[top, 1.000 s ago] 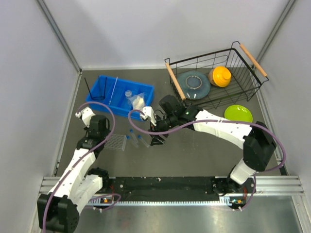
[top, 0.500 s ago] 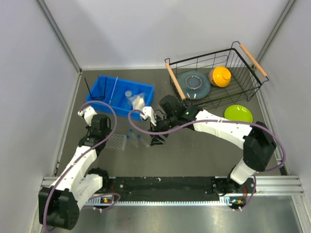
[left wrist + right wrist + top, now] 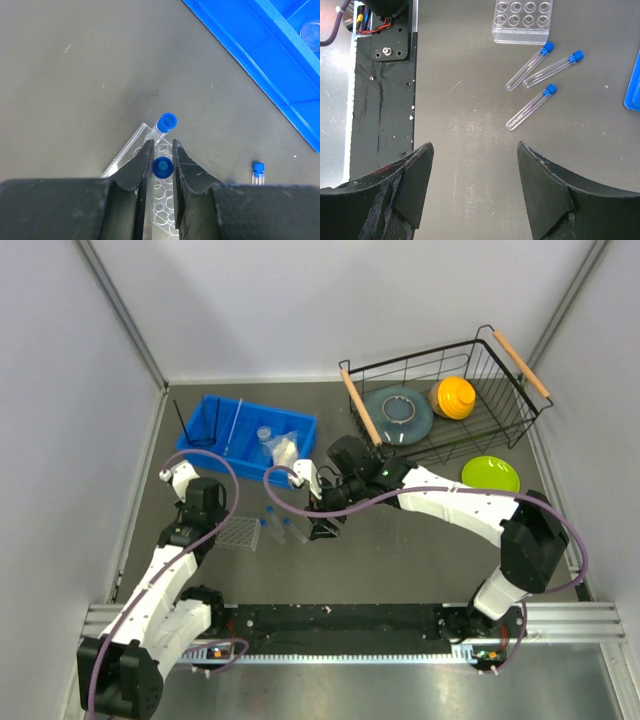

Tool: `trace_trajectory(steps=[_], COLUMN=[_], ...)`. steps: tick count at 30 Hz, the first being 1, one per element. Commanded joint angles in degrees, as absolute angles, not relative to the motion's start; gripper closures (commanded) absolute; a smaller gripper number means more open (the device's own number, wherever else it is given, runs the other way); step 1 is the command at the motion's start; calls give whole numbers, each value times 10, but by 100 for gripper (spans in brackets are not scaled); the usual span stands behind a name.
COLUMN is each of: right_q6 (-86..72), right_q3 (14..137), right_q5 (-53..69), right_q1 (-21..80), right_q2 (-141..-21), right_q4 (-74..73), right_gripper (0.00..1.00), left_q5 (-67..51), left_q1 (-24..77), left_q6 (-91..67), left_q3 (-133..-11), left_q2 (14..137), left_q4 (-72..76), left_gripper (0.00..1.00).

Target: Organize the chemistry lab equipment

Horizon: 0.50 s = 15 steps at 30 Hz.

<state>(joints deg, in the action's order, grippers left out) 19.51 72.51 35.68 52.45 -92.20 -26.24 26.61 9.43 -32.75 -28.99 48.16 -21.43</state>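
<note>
My left gripper (image 3: 162, 144) is shut on a blue-capped test tube (image 3: 162, 167) and holds it upright over the clear tube rack (image 3: 131, 150). A second tube (image 3: 166, 121) stands in the rack just beyond the fingertips. In the top view the left gripper (image 3: 222, 523) is at the rack (image 3: 240, 535). My right gripper (image 3: 474, 146) is open and empty above bare table, short of three tubes (image 3: 530, 107) that lie beside the rack (image 3: 522, 20). The blue bin (image 3: 300, 425) holds the black ring stand (image 3: 190, 428), the glass rod (image 3: 236, 420), the clear cup (image 3: 265, 433) and the white packet (image 3: 285, 451).
A black wire basket (image 3: 500, 415) at the back right holds a grey dish (image 3: 398, 410) and an orange dish (image 3: 455, 397). A green dish (image 3: 490, 474) lies in front of it. Grey walls close in the left, back and right sides.
The left wrist has shifted slightly over the rack. The right arm has not moved.
</note>
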Motion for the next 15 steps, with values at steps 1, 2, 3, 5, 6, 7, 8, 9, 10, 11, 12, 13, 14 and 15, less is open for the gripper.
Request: trace_trajectory(steps=[1,2,3,5,6,7,8,9,10,11,12,13,14,15], right_q6=[200,200,200,200,201,201,200,201,202,201,202,202,202,203], right_q3=[748,748,748,748,748,748,748,748,748,747,747,747,747,747], right_q5=[369,369,369,368,368,368,368,368,367,367,367,368,367,368], right_q1=[527,527,528,527,528,528,527,527,527,527,527,527,527,526], right_q2=[-909,-909,-909,-909,-909,-908,-908,-908,-907,-906,-907,-907,-908,-909], right_q4=[-255,-255,-255,-255,-256,-256,-256,-257,-256,-256,-256,-256,-256,-256], right_gripper=[32,32,32,32,32,32,32,32,32,32,32,32,32,32], left_q5=[271,270,270,267,265,265,264,261,260,259,254,252,251,250], left_q1=[93,93,93,93,93,93,93,93,93,93,93,93,93,93], left_q6=[-313,-313,-312,-309,-307,-305,-305,-305,-305,-304,-304,-303,-303,-303], left_q3=[-298,-298,-298,-301,-301,-302,-304,-306,-308,-309,-312,-312,-313,-314], left_q2=[475,475,480,485,491,494,498,504,506,509,512,515,516,519], left_q4=[-220,-220,-218,-213,-211,-208,-208,-207,-208,-207,-207,-206,-203,-201], left_gripper=[91,91,91,91,91,91,91,91,90,91,90,91,90,90])
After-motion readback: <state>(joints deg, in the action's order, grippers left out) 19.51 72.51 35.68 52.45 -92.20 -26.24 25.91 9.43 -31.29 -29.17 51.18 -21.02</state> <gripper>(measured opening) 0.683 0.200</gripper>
